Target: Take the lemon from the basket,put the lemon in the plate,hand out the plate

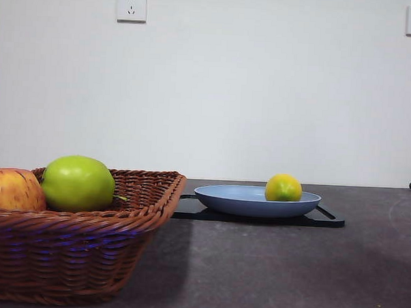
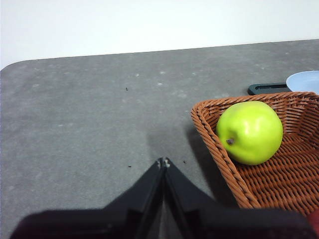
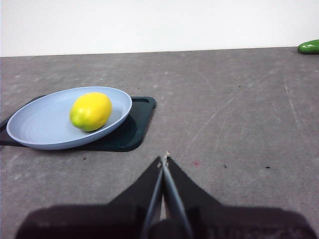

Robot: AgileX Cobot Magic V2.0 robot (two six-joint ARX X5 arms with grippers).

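The lemon [image 1: 283, 188] lies in the plate [image 1: 224, 196] on a black tray [image 1: 329, 219]. Left tool [image 2: 164, 161] — jaws together — hovers just beside the basket [image 2: 214, 142] holding a green apple [image 2: 250, 132]. Right tool [image 3: 164, 160], jaws pressed together — empty, apparently — sits near the plate.

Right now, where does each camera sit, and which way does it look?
Front view: low at table height, looking level across the basket toward the plate with the lemon; no robot part shows.
Left wrist view: on the left arm, above the table beside the basket; left gripper shut.
Right wrist view: on the right arm, facing the plate; right gripper shut.
Shared: front and left see the green apple; front and right see the lemon.
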